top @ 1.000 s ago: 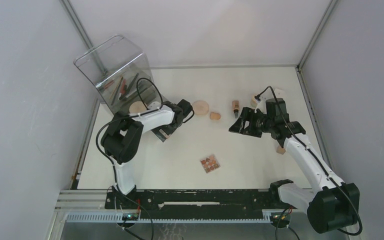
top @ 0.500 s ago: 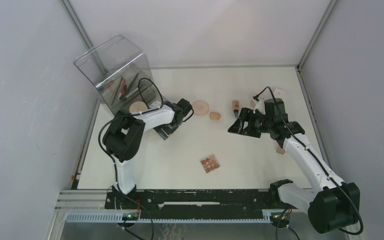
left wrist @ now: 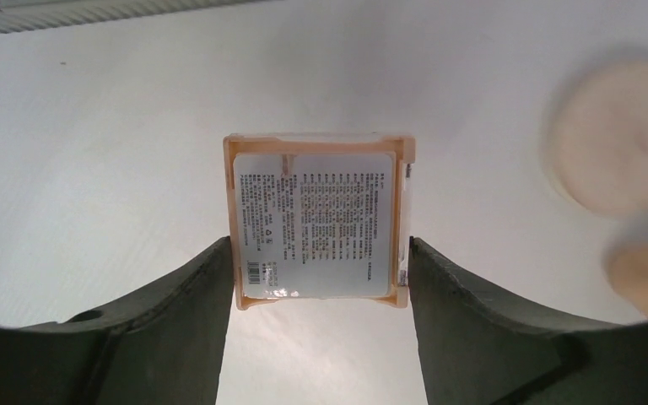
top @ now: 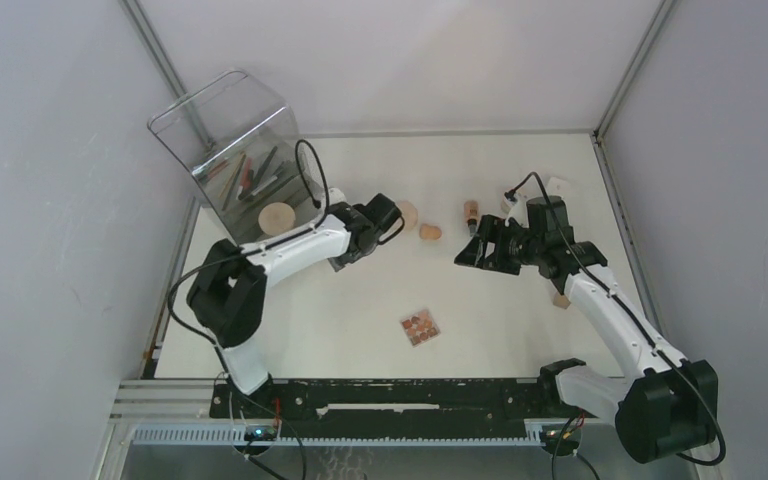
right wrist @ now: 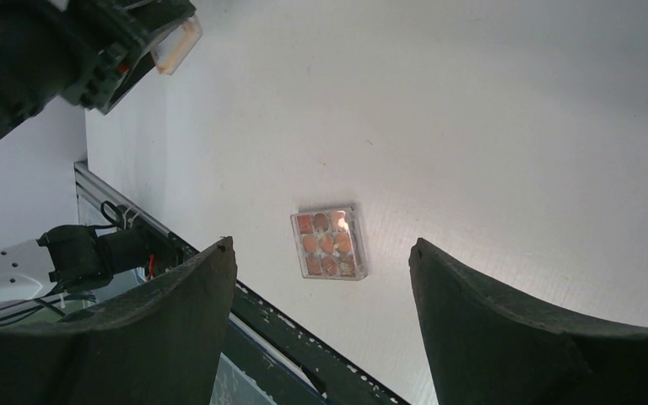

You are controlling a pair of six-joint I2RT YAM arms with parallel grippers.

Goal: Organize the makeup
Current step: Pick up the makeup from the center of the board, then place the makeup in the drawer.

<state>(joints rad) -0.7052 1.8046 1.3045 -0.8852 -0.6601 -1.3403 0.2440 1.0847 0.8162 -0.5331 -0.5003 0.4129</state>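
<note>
L arm has lifted and shifted a little beside the organizer (top: 230,130) since a sec ago. My left gripper (left wrist: 321,249) was spread wide then. Now it's narrowed onto the labelled palette (left wrist: 319,215), a finger flush vs. each side, label facing the cam. That palette was lying on the surface just by the gripper before; now it's clamped between the fingers and off the surface. The move also covers part of the big disc (top: 407,213), which showed whole earlier.

R side: hardly any change. My right gripper (right wrist: 321,246) is spread wide w/ nothing in it, behind and to the right of the nine-pan palette (top: 421,326), which lies flat, same spot as before.

Rest hasn't shifted: small sponge (top: 430,232) just right of the big disc, tan bottle (top: 471,213) further right, another sponge (top: 561,299) beside my R forearm. Second disc (top: 278,216) sits at the organizer's foot. Pencils and brushes (top: 255,180) lean inside the organizer, far-left corner.

Surface (top: 360,320) is white and matte, w/ a black rail (top: 390,395) along the near edge where both bases are bolted. Room: pale grey wall panels on three sides, w/ metal posts (top: 165,60) in the corners.
</note>
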